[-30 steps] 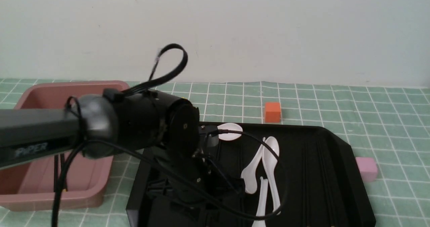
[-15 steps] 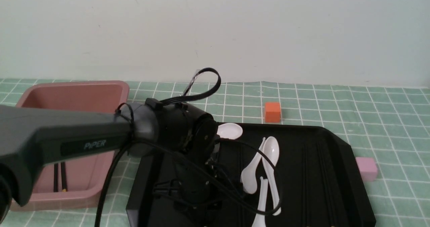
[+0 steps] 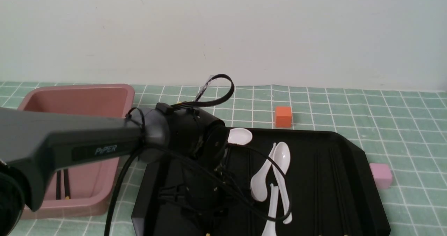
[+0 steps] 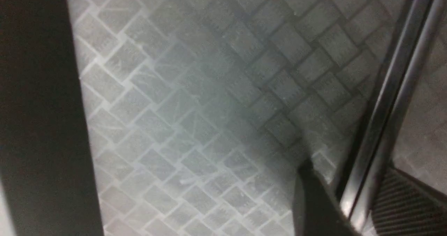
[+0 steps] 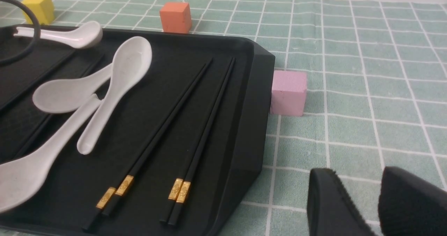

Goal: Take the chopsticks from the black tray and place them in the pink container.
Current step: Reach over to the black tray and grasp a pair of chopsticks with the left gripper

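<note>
My left arm's wrist [image 3: 188, 134] reaches over the left part of the black tray [image 3: 349, 180], and it hides the gripper in the front view. In the left wrist view, my left gripper [image 4: 349, 166] is down at the tray floor. Two chopsticks [image 4: 394, 89] run between its fingers [image 4: 314, 201], which are closing on them from both sides. Two more pairs of chopsticks [image 5: 164, 131] lie on the tray's right part [image 5: 251, 100]. The pink container [image 3: 77, 89] at the left holds two chopsticks [image 3: 61, 189]. My right gripper [image 5: 356, 173] hovers over the cloth beside the tray, slightly open and holding nothing.
Several white spoons [image 3: 279, 166] lie across the tray's middle. An orange cube [image 3: 283, 116] sits behind the tray, a pale pink cube [image 3: 381, 175] touches its right side, and a yellow cube [image 5: 38, 7] sits further back. Green checked cloth covers the table.
My left arm shifted a little and dropped lower in the tray's left part. It sank only slightly in the last half second.
</note>
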### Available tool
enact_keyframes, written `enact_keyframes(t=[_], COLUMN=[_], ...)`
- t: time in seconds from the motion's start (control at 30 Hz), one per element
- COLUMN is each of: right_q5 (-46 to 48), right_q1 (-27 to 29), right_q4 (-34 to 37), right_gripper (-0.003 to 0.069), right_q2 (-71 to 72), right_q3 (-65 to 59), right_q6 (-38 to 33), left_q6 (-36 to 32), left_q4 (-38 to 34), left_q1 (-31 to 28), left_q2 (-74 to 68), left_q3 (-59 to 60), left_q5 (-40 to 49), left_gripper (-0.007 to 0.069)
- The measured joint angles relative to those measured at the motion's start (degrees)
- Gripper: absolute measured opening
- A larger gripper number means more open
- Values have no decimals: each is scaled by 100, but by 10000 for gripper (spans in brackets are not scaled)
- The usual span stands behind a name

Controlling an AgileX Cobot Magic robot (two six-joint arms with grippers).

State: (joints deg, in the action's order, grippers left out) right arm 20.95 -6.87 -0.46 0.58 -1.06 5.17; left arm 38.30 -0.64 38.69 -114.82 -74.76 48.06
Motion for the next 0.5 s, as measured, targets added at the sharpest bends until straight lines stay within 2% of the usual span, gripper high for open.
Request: enact_keyframes(t=[0.13, 0.3, 0.5], right_q5=[0, 0, 0], right_q1=[0, 0, 0], right_q4=[0, 0, 0], right_gripper=[240, 240, 240], right_q2=[0, 0, 0], right_q3=[0, 0, 0], right_q6=[0, 0, 0], left_q6=[0, 93, 293], left_q4=[-33, -123, -33], left_q1=[0, 0, -182], left_q2=[17, 427, 1963], left_q3=[-9, 79, 94], left_q5=[56, 203, 538], left_gripper=[97, 102, 102])
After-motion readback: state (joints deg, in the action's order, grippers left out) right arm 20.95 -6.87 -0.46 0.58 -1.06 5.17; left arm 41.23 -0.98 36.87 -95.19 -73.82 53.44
